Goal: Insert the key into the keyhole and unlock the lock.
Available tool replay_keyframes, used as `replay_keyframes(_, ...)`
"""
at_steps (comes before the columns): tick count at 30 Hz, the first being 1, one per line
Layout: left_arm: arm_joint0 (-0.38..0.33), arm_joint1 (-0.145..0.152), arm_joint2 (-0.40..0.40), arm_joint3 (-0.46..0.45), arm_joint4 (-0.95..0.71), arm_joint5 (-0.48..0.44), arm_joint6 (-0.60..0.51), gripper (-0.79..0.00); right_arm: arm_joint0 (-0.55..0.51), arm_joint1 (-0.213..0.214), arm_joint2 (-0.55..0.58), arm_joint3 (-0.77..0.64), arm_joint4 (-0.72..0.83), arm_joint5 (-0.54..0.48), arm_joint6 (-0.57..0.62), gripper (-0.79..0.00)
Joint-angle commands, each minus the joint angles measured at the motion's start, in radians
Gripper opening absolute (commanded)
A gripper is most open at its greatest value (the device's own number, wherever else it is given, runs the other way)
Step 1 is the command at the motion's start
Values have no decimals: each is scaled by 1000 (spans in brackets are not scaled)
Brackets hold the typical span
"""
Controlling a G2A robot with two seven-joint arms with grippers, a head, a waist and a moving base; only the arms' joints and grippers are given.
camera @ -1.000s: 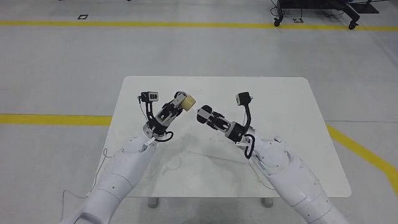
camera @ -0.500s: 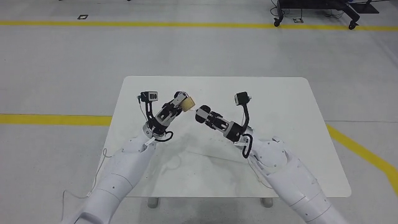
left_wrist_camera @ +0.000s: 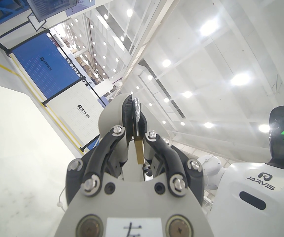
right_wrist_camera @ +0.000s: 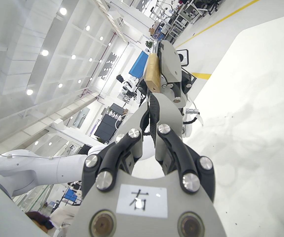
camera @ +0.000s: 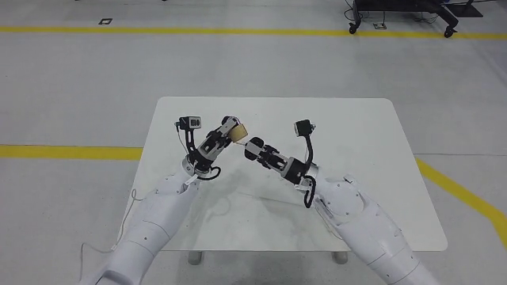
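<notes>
Padlock (right_wrist_camera: 152, 73): a small brass body with a steel shackle (right_wrist_camera: 154, 46), held in the air above the white table (camera: 356, 119). The left gripper (left_wrist_camera: 133, 114) is clamped on the padlock's shackle. The shackle lies toward that gripper's fingertips and the keyhole end faces the right gripper (right_wrist_camera: 153, 99). The right gripper's fingers are pressed together, with their tips just at the lower end of the body. The padlock is judged rigid, dense for its size and smooth-sided. A grip across the broad faces should resist the twist of a turning key, while a hold on the shackle would let the body swing. The key cannot be made out and is presumably pinched between the right fingers. The keyhole is hidden behind those fingertips, so it cannot be told whether the key has entered or only touches the body.
</notes>
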State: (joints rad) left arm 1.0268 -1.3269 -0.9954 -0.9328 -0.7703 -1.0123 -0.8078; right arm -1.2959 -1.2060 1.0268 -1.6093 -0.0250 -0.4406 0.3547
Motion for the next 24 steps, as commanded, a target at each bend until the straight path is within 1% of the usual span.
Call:
replay_keyframes(1,-3,-1,1,14,-8,0,0,-785,-6,0,3,-9,-84,-61,-42,-785)
replay_keyframes(4,-17,-4,12,47,-41,35,-35,-785,-31,0,13,-18,-212,-110,-135,-785)
replay_keyframes(6,-29,-6,17,64,-49,53,-53,-785,-39,-2,14,-18,-307,-91,-198,-785)
replay_keyframes(11,-44,-9,24,82,-43,60,-60,-785,-29,-14,-20,-7,-484,-11,-285,-785)
replay_keyframes(16,-52,-12,27,95,-40,71,-71,-785,0,-27,-42,-4,-517,29,-326,-785)
replay_keyframes(19,-55,-14,27,105,-44,78,-78,-785,2,-29,-46,4,-589,56,-353,-785)
replay_keyframes(24,-64,-19,21,127,-75,100,-100,-785,-16,-33,-49,0,-640,75,-401,-785)
